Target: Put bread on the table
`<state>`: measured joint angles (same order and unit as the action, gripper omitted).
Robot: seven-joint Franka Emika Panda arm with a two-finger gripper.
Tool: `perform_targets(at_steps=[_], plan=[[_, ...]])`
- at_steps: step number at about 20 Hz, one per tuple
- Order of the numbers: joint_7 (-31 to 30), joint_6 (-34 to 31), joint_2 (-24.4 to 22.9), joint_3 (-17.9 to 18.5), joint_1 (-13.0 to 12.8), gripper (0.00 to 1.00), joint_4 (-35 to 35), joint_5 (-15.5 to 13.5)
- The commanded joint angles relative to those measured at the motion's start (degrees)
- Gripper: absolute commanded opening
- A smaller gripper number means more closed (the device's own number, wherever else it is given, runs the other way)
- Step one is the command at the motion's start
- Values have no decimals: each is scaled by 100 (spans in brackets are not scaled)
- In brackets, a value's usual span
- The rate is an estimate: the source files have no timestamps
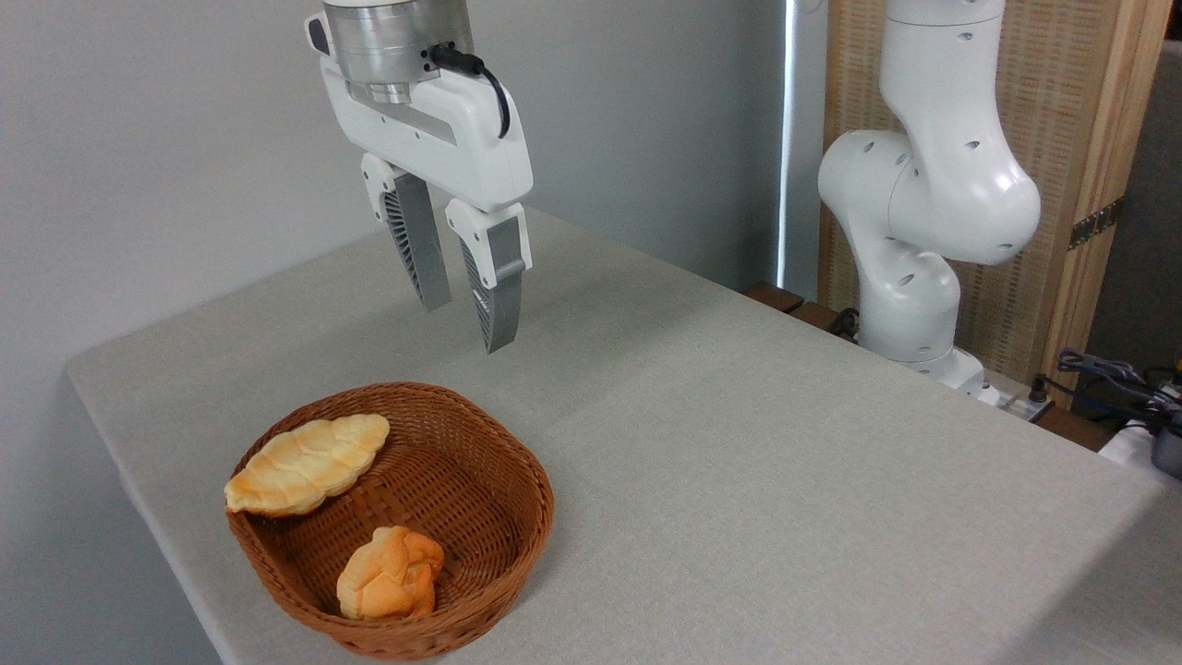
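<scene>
Overhead, the gripper (466,325) hangs in the air with its two grey ribbed fingers (499,296) parted by a wide gap and nothing between them. It points downward with a slight tilt, its tips clear of everything below. A black cable (485,78) loops from the metal wrist into the white gripper body.

Below it and a little toward the camera sits a brown woven basket (499,545) near the left front edge of the table (785,480). The bread (307,464), a long pale golden loaf with ridged segments and browned ends, lies in the basket, propped along the left inner wall and rim, with one end toward the back and the other at the left rim. A small round orange knotted bun (391,573) rests on the basket floor at the front, apart from the loaf.

The table surface is a light grey-beige speckled cloth. At its far right side stands the white robot arm base (910,277), in front of a wooden slatted panel (1062,139). Some dark cables (1117,379) lie at the right edge.
</scene>
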<state>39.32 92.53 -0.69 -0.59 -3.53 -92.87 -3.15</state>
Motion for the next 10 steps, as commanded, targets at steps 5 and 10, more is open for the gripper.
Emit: perform_targets(at_steps=[5,10], plan=[[58,-16,-11,42,-7,100,15,-80],[49,45,-2,42,-8,100,15,-89]])
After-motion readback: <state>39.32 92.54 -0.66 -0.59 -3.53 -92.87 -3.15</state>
